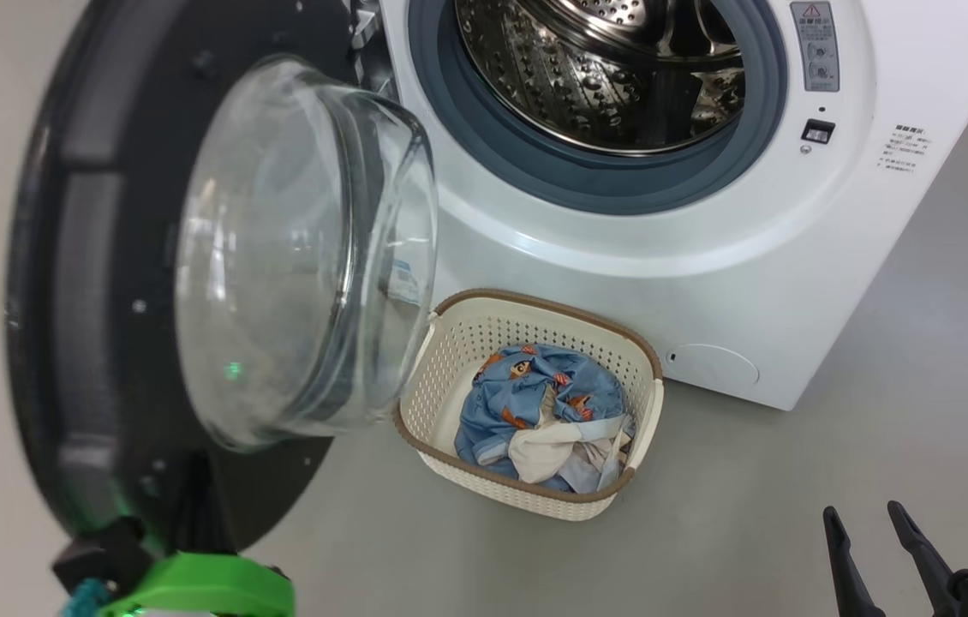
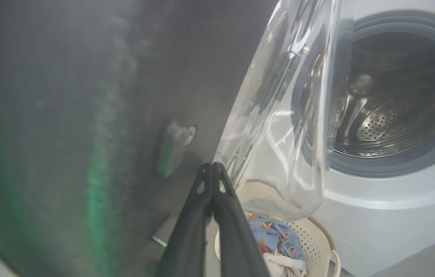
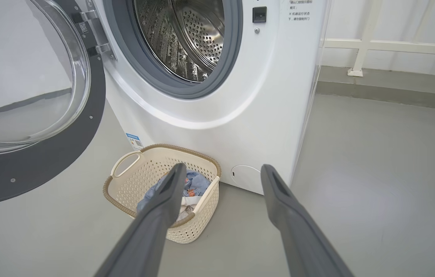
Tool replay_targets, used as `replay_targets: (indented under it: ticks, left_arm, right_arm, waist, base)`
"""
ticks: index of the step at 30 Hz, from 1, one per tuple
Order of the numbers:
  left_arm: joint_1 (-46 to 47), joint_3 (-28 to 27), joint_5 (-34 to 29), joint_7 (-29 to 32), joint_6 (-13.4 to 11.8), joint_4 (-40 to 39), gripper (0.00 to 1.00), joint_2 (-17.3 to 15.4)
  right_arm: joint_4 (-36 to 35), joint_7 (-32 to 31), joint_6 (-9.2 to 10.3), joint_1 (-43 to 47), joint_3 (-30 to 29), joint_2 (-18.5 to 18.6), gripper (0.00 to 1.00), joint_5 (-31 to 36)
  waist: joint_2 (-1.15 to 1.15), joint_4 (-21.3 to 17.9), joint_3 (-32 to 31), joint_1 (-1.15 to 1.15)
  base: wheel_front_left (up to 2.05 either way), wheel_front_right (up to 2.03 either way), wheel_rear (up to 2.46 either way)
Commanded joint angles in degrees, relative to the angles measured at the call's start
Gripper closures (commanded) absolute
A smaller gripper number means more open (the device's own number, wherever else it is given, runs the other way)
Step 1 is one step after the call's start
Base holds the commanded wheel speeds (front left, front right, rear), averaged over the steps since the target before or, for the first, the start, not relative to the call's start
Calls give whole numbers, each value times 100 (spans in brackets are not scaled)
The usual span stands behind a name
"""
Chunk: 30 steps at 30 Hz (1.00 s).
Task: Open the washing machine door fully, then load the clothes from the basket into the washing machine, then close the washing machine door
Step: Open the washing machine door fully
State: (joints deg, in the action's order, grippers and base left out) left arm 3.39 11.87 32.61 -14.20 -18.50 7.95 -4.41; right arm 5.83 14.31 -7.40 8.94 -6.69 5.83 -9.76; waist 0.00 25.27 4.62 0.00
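The washing machine door (image 1: 98, 257) hangs open at the left, black, with its clear glass bowl (image 1: 295, 257) bulging toward the white washing machine (image 1: 664, 283). The steel drum (image 1: 604, 77) is exposed. In front of the machine stands the cream basket (image 1: 535, 302), holding the clothes (image 1: 527, 394): blue printed fabric and a white piece. My left gripper (image 2: 213, 167) is shut on nothing, its tips at the door's dark inner face (image 2: 67, 115) beside the glass; its green wrist piece (image 1: 201, 587) sits under the door. My right gripper (image 1: 865, 518) is open, low at the right, well short of the basket (image 3: 133, 188).
The basket stands to the right of the open door's glass bowl. Grey floor (image 3: 375, 173) stretches to the right of the machine. A white railing (image 3: 363, 46) runs along the wall behind. A round service flap (image 1: 711, 367) sits low on the machine's front.
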Motion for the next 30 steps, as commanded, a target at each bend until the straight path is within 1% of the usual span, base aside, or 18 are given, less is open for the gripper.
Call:
replay_targets:
  ticks: [1,6,7,8,9,13,14,23,30]
  left_arm:
    - [343,-463,21,-73,-111,-15,100,-131]
    - [698,-1265,-168,-78,-69,159,100,-69]
    - [698,-1265,-168,-78,-69,159,100,-69]
    - [770,-1420,-220,-78,-53,200,100,-56]
    - [922,-1740,-290,-78,-9,286,100,-22]
    - [1250,-2324,-484,-79,84,535,100,28]
    - [1250,-2324,-484,-79,84,535,100,28]
    - [2050,-3473,-990,-79,266,1142,100,68]
    - [2484,-4126,-1344,-79,496,1708,100,-37]
  right_arm:
    - [-146,69,-9,-217,132,123,0,3]
    - [-177,69,-9,-265,152,229,0,6]
    - [-177,69,-9,-265,152,229,0,6]
    - [-189,69,-9,-278,151,250,0,5]
    - [-206,69,-9,-296,152,297,0,3]
    - [-232,69,-9,-332,158,398,0,-1]
    - [-232,69,-9,-332,158,398,0,-1]
    - [-297,69,-9,-502,160,629,0,-41]
    - [-228,69,-9,-560,149,619,0,-66]
  waist:
    - [0,-12,47,0]
    - [0,-127,232,0]
    - [0,-127,232,0]
    - [0,-160,280,0]
    - [0,-224,384,0]
    - [0,-366,601,0]
    - [0,-366,601,0]
    - [0,-676,1051,0]
    - [0,-752,1065,0]
  base:
    - [0,0,0]
    - [0,0,0]
    - [0,0,0]
    - [0,0,0]
    - [0,0,0]
    - [0,0,0]
    - [0,0,0]
    - [0,0,0]
    - [0,0,0]
